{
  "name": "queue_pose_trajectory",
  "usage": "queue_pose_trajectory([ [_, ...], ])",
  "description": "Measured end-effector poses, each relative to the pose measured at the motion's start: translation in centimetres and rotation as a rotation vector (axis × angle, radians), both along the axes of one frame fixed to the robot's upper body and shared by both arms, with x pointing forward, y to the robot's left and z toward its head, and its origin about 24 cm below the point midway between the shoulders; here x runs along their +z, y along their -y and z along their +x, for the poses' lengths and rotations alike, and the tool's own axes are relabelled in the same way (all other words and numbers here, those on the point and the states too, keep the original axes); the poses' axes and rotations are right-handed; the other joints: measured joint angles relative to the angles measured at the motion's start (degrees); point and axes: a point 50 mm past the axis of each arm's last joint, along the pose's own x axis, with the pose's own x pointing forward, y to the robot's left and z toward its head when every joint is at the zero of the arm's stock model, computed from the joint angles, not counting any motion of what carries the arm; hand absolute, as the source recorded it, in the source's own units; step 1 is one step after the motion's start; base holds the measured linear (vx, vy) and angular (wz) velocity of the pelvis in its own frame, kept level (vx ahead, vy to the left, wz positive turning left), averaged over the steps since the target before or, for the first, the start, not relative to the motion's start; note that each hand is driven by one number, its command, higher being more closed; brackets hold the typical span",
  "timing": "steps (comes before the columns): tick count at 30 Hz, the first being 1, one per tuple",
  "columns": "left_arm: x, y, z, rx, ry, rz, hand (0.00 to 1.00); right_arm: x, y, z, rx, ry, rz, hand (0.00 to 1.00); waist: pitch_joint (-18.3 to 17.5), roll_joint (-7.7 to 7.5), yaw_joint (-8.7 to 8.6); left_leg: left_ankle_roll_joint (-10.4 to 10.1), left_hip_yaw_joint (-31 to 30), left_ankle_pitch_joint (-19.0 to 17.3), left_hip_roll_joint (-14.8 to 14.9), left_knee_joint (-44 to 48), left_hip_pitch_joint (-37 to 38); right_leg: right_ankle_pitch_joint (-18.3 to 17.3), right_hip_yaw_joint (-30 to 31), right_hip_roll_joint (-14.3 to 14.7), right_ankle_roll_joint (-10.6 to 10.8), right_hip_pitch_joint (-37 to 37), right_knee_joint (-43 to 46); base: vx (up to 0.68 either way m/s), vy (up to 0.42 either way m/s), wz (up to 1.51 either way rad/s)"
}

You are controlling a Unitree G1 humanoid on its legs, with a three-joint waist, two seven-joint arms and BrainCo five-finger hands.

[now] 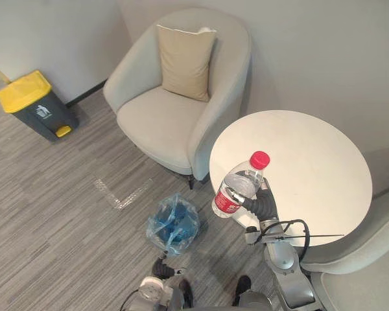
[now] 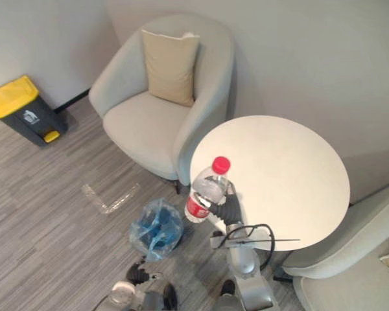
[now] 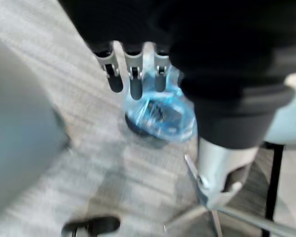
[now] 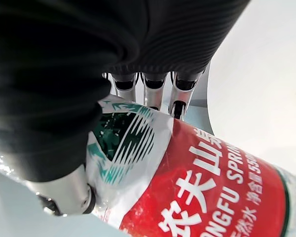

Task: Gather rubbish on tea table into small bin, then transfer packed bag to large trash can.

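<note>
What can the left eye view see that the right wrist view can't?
Left eye view, not the wrist one: the armchair, the yellow-lidded bin, the blue bag on the floor, a red cap. Right wrist view, not the eye: the green mark on the label, close up. Both: the bottle in the right hand, and the white table.

The right hand (image 1: pixel 266 205) and left hand (image 3: pixel 227 64) are cased in dark ribbed covers; silver fingers (image 3: pixel 133 61) are dark-tipped.
</note>
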Motion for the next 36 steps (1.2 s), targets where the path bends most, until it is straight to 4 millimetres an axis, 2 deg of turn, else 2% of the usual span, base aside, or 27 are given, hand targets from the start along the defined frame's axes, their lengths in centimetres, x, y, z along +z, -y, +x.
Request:
queue_pose_trajectory([
  [1, 0.1, -0.1, 0.1, -0.012, 0.006, 0.006, 0.0, -0.5, -0.2, 0.3, -0.007, -0.023, 0.012, 1.0, 0.6, -1.09, 0.03, -0.2, -0.5, 0.9, -0.8, -1.4, 0.5, 1.1, 0.1, -0.2, 0.0, 0.2, -0.6, -0.13, 0.217, 0.26],
  [2, 0.1, -0.5, 0.3, -0.02, 0.011, 0.021, 0.0, -1.4, -0.7, 0.3, -0.005, -0.064, 0.018, 1.0, 0.8, -2.18, 0.79, 0.2, -0.8, 1.2, -1.9, -1.7, 0.7, 2.2, 0.9, -0.7, 0.6, 0.7, -1.9, -0.12, 0.155, 0.01],
  [4, 0.1, -0.7, 0.3, -0.022, 0.013, 0.032, 0.0, -2.6, -1.8, 0.3, 0.024, -0.118, 0.022, 1.0, 0.6, -2.71, 1.42, 0.5, 0.3, 1.0, -3.0, -1.8, 1.5, 3.6, 2.5, -1.3, 1.0, 1.4, -3.2, -0.11, 0.137, -0.23],
  [7, -0.1, -1.6, 0.1, -0.011, 0.002, 0.057, 0.0, -3.5, -3.5, 0.1, 0.104, -0.163, 0.014, 1.0, 1.0, -2.2, 1.52, 1.5, 0.5, 0.5, -4.4, -1.8, 2.5, 3.3, 4.3, -2.8, 1.3, 1.1, -0.7, -0.08, 0.086, -0.14],
  [9, -0.2, -2.0, 0.0, 0.007, -0.004, 0.063, 0.0, -4.2, -3.4, -0.1, 0.111, -0.197, 0.004, 1.0, 1.3, -2.51, 1.09, 2.4, -1.8, -1.0, -5.1, -0.6, 2.8, -1.6, 8.6, -4.0, 0.3, 0.5, 4.7, -0.04, 0.031, 0.54],
  [10, -0.2, -2.7, 0.0, 0.023, -0.004, 0.075, 0.0, -4.4, -3.1, -0.2, 0.096, -0.208, 0.005, 1.0, 1.9, -3.62, 0.52, 2.6, -4.8, -2.2, -5.9, 1.5, 2.5, -7.2, 14.8, -3.5, 1.7, 0.1, 8.2, 0.01, -0.017, 0.86],
  [11, -0.2, -2.8, 0.0, 0.026, -0.004, 0.077, 0.0, -4.5, -3.0, -0.3, 0.094, -0.211, 0.005, 1.0, 2.1, -3.91, 0.22, 2.7, -5.9, -2.4, -6.1, 2.0, 2.4, -8.6, 16.5, -3.2, 1.9, 0.2, 9.1, 0.03, -0.051, 1.22],
  [12, -0.2, -3.0, -0.1, 0.029, -0.007, 0.081, 0.0, -4.6, -2.5, -0.3, 0.075, -0.219, 0.001, 1.0, 2.2, -4.87, -0.34, 2.7, -8.4, -2.6, -7.2, 3.2, 2.4, -10.3, 19.5, -2.3, 1.1, 0.0, 10.8, 0.09, -0.03, 0.98],
  [14, -0.1, -3.3, 0.2, 0.056, 0.004, 0.079, 0.0, -4.5, -2.1, -0.1, 0.069, -0.213, -0.005, 1.0, 2.2, -4.96, 0.43, 3.9, -10.2, -3.0, -7.6, 3.6, 2.0, -10.9, 19.3, -2.7, 0.1, 0.4, 13.0, 0.12, -0.027, 0.59],
  [15, -0.1, -3.5, 0.3, 0.079, 0.004, 0.077, 0.0, -4.4, -2.0, 0.1, 0.075, -0.21, -0.017, 1.0, 2.8, -4.03, 0.11, 4.3, -11.6, -3.8, -6.5, 4.5, 2.0, -9.7, 20.1, -2.1, -1.5, -1.5, 19.1, 0.06, -0.015, 0.38],
  [16, -0.1, -3.6, 0.4, 0.104, 0.004, 0.071, 0.0, -4.6, -1.8, 0.0, 0.083, -0.219, -0.031, 1.0, 3.7, -2.75, -0.53, 4.1, -13.4, -4.7, -4.2, 5.4, 2.6, -10.3, 22.6, 1.1, -2.5, -6.5, 25.0, 0.08, -0.038, 0.5],
  [17, -0.1, -3.8, 0.5, 0.108, -0.004, 0.076, 0.0, -4.7, -1.8, -0.1, 0.086, -0.225, -0.032, 1.0, 4.0, -1.98, -0.78, 3.6, -14.3, -5.1, -2.5, 5.8, 2.6, -10.9, 24.1, 4.0, -2.0, -7.3, 22.4, 0.09, -0.038, 0.45],
  [18, -0.2, -4.1, 0.4, 0.108, -0.008, 0.084, 0.0, -4.7, -1.8, -0.1, 0.089, -0.227, -0.029, 1.0, 4.2, -1.76, -0.71, 3.4, -15.0, -5.3, -1.9, 6.0, 2.5, -10.7, 25.1, 5.6, -1.9, -7.7, 20.6, 0.22, -0.106, 0.79],
  [19, -0.3, -5.1, 0.2, 0.11, -0.019, 0.108, 0.0, -5.0, -1.9, -0.4, 0.094, -0.241, -0.022, 1.0, 3.5, -4.78, -1.09, 2.5, -17.9, -6.1, -2.3, 6.5, 2.1, -7.3, 28.2, 8.2, -1.5, -8.5, 12.5, 0.21, -0.123, 0.98],
  [20, -0.2, -5.6, 0.2, 0.111, -0.019, 0.12, 0.0, -5.1, -1.8, -0.7, 0.091, -0.249, -0.017, 1.0, 3.1, -6.89, -1.19, 2.1, -19.0, -7.3, -3.4, 7.9, 1.4, -4.8, 29.2, 7.7, -1.8, -8.4, 10.1, 0.2, -0.164, 1.25],
  [21, -0.3, -5.6, 0.3, 0.112, -0.023, 0.121, 0.0, -5.3, -1.7, -0.9, 0.085, -0.26, -0.01, 1.0, 3.2, -7.59, -1.69, 1.6, -21.2, -8.5, -3.5, 9.9, 1.3, -3.4, 29.3, 7.6, -1.4, -7.7, 11.2, 0.26, -0.205, 1.11],
  [22, -0.4, -5.1, 0.1, 0.11, -0.03, 0.109, 0.0, -5.9, -1.0, -1.4, 0.069, -0.292, -0.017, 1.0, 2.1, -5.43, -1.63, 1.2, -23.1, -9.5, -1.8, 12.3, 0.4, -4.4, 26.1, 8.3, -1.9, -6.5, 11.0, 0.3, -0.179, 0.95],
  [23, -0.5, -4.5, 0.0, 0.113, -0.034, 0.094, 0.0, -6.0, -0.6, -1.5, 0.051, -0.297, -0.016, 1.0, 1.1, -4.62, -1.46, 0.9, -24.2, -9.7, -0.9, 12.7, 0.3, -4.7, 24.6, 8.8, -2.3, -5.8, 10.5, 0.41, -0.173, 0.87],
  [24, -0.5, -3.9, -0.1, 0.114, -0.038, 0.078, 0.0, -5.8, -0.3, -1.2, 0.037, -0.287, -0.014, 1.0, 0.9, -3.13, -1.28, 0.9, -24.5, -9.7, 0.0, 13.6, -0.8, -4.7, 22.9, 9.2, -2.4, -4.8, 9.2, 0.28, -0.08, 0.55],
  [26, -0.5, -3.2, 0.1, 0.112, -0.037, 0.059, 0.0, -5.4, 0.1, -1.1, 0.023, -0.272, -0.012, 1.0, 1.0, -2.06, -1.21, 0.7, -23.1, -9.6, 0.8, 17.2, -2.3, -4.3, 21.2, 9.4, -3.1, -2.8, 7.0, 0.32, -0.083, 0.55],
  [28, -0.4, -3.0, 0.2, 0.114, -0.031, 0.054, 0.0, -5.3, 0.0, -1.1, 0.024, -0.266, -0.004, 1.0, 1.3, -2.36, -0.89, -0.2, -20.3, -9.2, 1.4, 22.5, -3.2, -4.0, 20.6, 9.1, -3.8, 1.0, 4.5, 0.21, -0.008, 0.4],
  [29, -0.4, -3.0, 0.3, 0.114, -0.023, 0.052, 0.0, -5.2, -0.1, -1.0, 0.019, -0.262, 0.007, 1.0, 1.8, -3.23, -0.6, -0.1, -16.6, -10.3, 1.7, 24.2, -3.5, -4.0, 20.6, 8.1, -3.8, 4.3, 3.2, 0.16, 0.051, 0.23],
  [31, -0.2, -2.7, 0.6, 0.108, -0.008, 0.044, 0.0, -5.0, 0.1, -0.9, 0.01, -0.253, 0.009, 1.0, 2.0, -3.65, -0.59, -0.2, -13.9, -10.5, 2.1, 21.5, -4.2, -4.0, 20.4, 7.0, -3.8, 5.5, 2.9, 0.13, 0.063, 0.15],
  [32, -0.1, -2.4, 0.6, 0.104, -0.008, 0.039, 0.0, -4.9, 0.3, -0.8, -0.001, -0.249, 0.015, 1.0, 1.8, -2.91, -0.71, 0.2, -13.6, -8.3, 2.1, 17.1, -4.8, -4.0, 20.1, 6.7, -3.7, 5.7, 2.8, 0.11, 0.122, 0.07],
  [33, -0.2, -2.0, 0.5, 0.094, -0.009, 0.031, 0.0, -5.1, 0.8, -1.0, -0.022, -0.258, 0.013, 1.0, 1.4, -2.13, -0.84, 0.0, -13.9, -2.9, 2.0, 13.4, -5.3, -4.4, 20.2, 7.0, -2.7, 6.1, 2.4, 0.17, 0.169, 0.04],
  [36, -0.2, -3.1, 0.5, 0.077, -0.012, 0.066, 0.0, -5.7, 0.4, -1.6, -0.017, -0.289, 0.029, 1.0, 1.3, -3.53, -0.21, 0.8, -12.5, -2.2, -0.1, 10.0, -2.1, -3.7, 22.0, 5.2, -1.1, 7.0, 1.0, 0.09, 0.124, -0.14],
])
